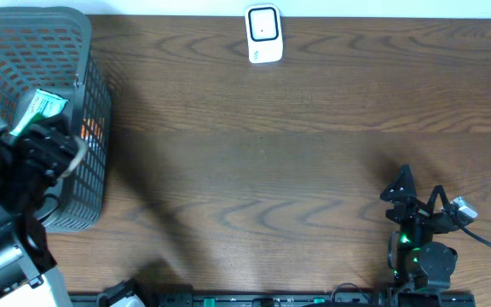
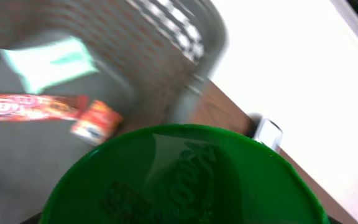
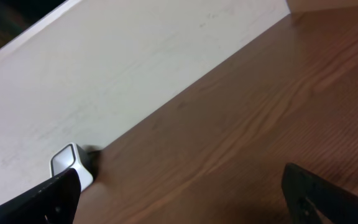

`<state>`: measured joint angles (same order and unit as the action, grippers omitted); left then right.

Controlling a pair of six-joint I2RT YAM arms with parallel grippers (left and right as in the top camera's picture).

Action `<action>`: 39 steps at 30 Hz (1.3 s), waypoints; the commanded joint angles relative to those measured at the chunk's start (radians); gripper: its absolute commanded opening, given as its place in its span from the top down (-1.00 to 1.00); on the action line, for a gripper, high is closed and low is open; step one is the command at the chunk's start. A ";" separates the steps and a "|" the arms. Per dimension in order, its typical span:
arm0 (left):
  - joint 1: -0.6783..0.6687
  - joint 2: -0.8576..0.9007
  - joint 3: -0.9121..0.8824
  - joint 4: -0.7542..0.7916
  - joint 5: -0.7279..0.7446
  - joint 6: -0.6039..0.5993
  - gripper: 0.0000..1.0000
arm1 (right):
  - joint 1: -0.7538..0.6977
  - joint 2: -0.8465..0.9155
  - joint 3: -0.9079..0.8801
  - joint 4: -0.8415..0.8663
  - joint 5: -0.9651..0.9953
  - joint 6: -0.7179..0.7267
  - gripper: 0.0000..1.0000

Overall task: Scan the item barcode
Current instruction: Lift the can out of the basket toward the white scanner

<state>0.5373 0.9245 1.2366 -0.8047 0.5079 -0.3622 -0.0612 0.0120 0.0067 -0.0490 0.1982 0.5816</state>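
Observation:
My left gripper (image 1: 48, 135) hangs over the grey mesh basket (image 1: 88, 60), closed on an item with a round green lid (image 2: 185, 180). That lid fills the bottom of the left wrist view and hides the fingers. From overhead the item (image 1: 41, 105) looks white and green, sticking out beyond the gripper. No barcode shows. The white scanner (image 1: 263, 34) stands at the table's far edge, also seen as scanner (image 2: 268, 132) and scanner (image 3: 73, 163). My right gripper (image 1: 418, 189) rests at the near right, open, with bare wood between its fingers (image 3: 48, 199).
The basket holds a red wrapper (image 2: 30, 107), an orange packet (image 2: 97, 121) and a mint-green pack (image 2: 48, 61). The brown wooden table (image 1: 271, 153) runs between basket and right arm. A white wall (image 3: 135, 56) borders the far side.

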 commanded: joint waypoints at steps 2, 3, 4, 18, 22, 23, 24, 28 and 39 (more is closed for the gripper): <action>-0.156 0.024 0.025 0.026 0.081 0.010 -0.32 | 0.009 -0.005 -0.001 -0.004 0.002 0.005 -0.99; -0.196 0.032 0.025 0.035 0.071 0.010 -0.32 | 0.009 -0.005 -0.001 -0.004 0.002 0.005 -0.98; -0.251 0.043 0.025 0.051 0.040 0.010 -0.32 | 0.009 -0.005 -0.001 -0.004 0.002 0.005 -0.99; -0.891 0.304 0.024 0.138 -0.655 -0.041 -0.32 | 0.009 -0.005 -0.001 -0.004 0.002 0.005 -0.99; -0.929 0.417 0.024 0.183 -0.678 -0.069 -0.31 | 0.009 -0.005 -0.001 -0.004 0.002 0.005 -0.98; -0.929 0.447 0.024 0.193 -0.678 -0.082 -0.32 | 0.009 -0.005 -0.001 -0.004 0.002 0.005 -0.99; -0.929 0.470 0.024 0.200 -0.678 -0.089 -0.31 | 0.009 -0.005 -0.001 -0.004 0.002 0.005 -0.99; -0.927 0.562 0.024 0.226 -0.680 -0.088 -0.32 | 0.009 -0.005 -0.001 -0.004 0.002 0.005 -0.99; -0.883 0.659 0.023 0.252 -0.816 -0.089 -0.32 | 0.009 -0.005 -0.001 -0.004 0.002 0.005 -0.99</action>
<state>-0.3737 1.5867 1.2369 -0.5724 -0.2481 -0.4450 -0.0612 0.0120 0.0067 -0.0494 0.1978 0.5819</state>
